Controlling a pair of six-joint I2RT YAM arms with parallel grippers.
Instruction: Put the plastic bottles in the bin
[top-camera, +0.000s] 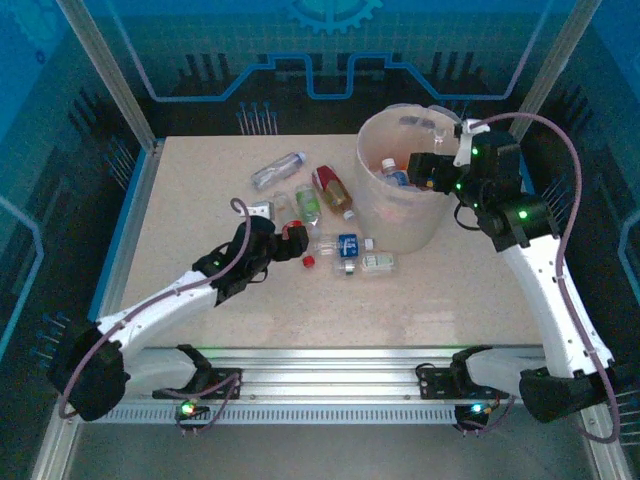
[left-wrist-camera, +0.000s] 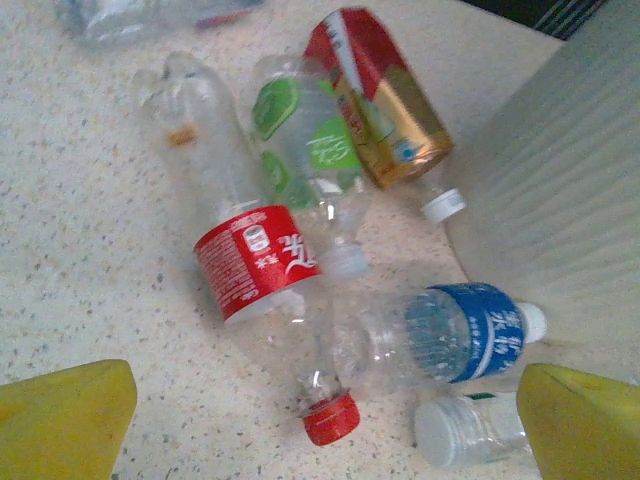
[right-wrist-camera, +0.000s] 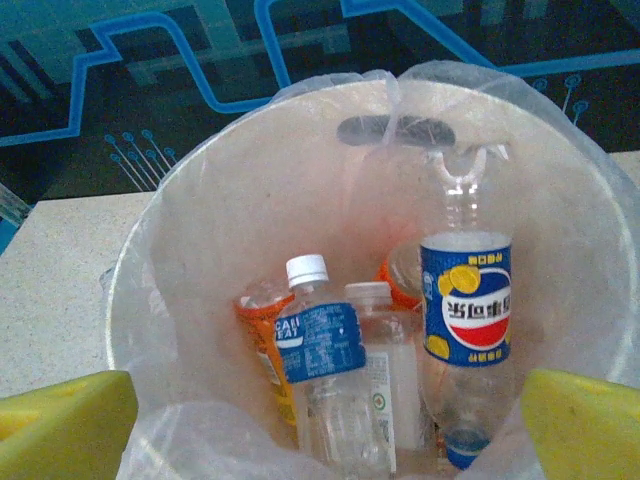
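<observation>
Left fingers (left-wrist-camera: 66, 418) spread wide with nothing between them, hanging over the cluster of plastic bottles (left-wrist-camera: 330, 250) on the worktop (left-wrist-camera: 80, 230), just left of the bin (left-wrist-camera: 565, 200). Under the gap lies the red-label bottle (left-wrist-camera: 256, 266) on its side. Its red cap (left-wrist-camera: 332, 420) sits about midway between the fingers and its body runs off toward the far side. The blue-label bottle (left-wrist-camera: 455, 335) presses against it, nearer the finger on the bin side, and a small white-capped bottle (left-wrist-camera: 462, 432) lies just beside that finger.

These look empty, so I'd call them feather-light, thin-walled and slick. They would likely dent under a squeeze and could squirt out sideways. The best hold looks to be across the labelled waist, or at the stiffer neck behind the cap. It's crowded, so neighbours may get nudged.

Over at the bin, the right fingers (right-wrist-camera: 62, 420) are also wide apart and empty, above its mouth, with several bottles (right-wrist-camera: 318, 340) standing inside.
</observation>
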